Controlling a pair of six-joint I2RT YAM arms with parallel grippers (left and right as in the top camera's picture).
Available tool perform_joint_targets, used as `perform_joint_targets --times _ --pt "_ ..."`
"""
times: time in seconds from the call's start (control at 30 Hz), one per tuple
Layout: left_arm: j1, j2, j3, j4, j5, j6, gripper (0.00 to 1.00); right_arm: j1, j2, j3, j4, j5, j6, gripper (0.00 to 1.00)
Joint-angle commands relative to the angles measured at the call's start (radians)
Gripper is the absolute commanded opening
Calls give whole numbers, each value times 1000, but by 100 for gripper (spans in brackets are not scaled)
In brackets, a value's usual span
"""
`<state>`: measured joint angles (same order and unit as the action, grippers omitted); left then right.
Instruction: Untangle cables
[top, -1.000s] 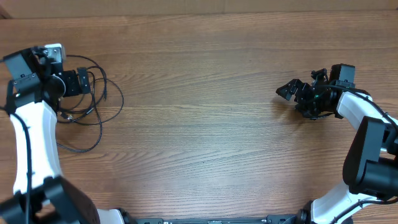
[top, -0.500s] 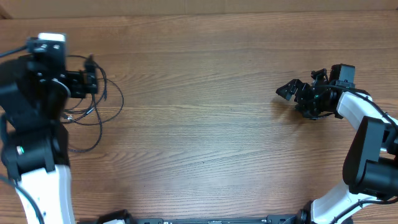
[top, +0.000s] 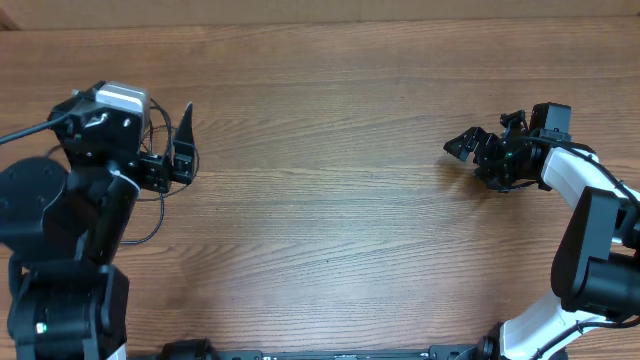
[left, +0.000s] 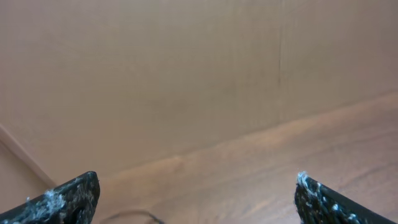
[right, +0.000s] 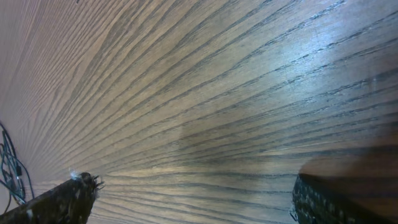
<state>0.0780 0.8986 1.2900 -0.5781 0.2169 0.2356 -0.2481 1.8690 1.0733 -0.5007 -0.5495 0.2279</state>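
Seen clearly only from above: cables (top: 159, 218) poking out beside the left arm (top: 60, 220), left tool (top: 178, 148) and right tool (top: 475, 160) both spread wide, empty.

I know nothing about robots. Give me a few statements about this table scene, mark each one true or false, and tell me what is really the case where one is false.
1. The left tool and the right tool both stand open with nothing between their fingers. True.
2. The thin black cables lie in the middle of the brown wooden table. False: they lie at its left side, partly hidden under the left arm.
3. The right tool is touching the thin black cables. False: it hangs over bare wood at the right side, far from them.
4. The table's surface shows a clear wood grain. True.
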Motion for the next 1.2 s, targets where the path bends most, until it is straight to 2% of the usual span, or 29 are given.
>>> perform_joint_targets --times 0.0,0.3,0.53,0.67,0.9,1.17 --pt "-6 17 3 -51 5 -7 100 -1 7 -13 -1 37 -3 100" --pt "-6 77 -10 -293 5 -7 100 -1 7 -13 -1 37 -3 100" --pt "-6 53 -138 -333 5 -7 99 -1 7 -13 -1 37 -3 100" --pt "-6 -31 -289 -332 5 -7 99 -1 7 -13 -1 37 -3 100" --pt "-6 -279 -568 -337 5 -7 100 -1 7 -13 -1 37 -3 100" --pt "-6 -489 -614 -339 5 -7 99 -1 7 -13 -1 37 -3 100"
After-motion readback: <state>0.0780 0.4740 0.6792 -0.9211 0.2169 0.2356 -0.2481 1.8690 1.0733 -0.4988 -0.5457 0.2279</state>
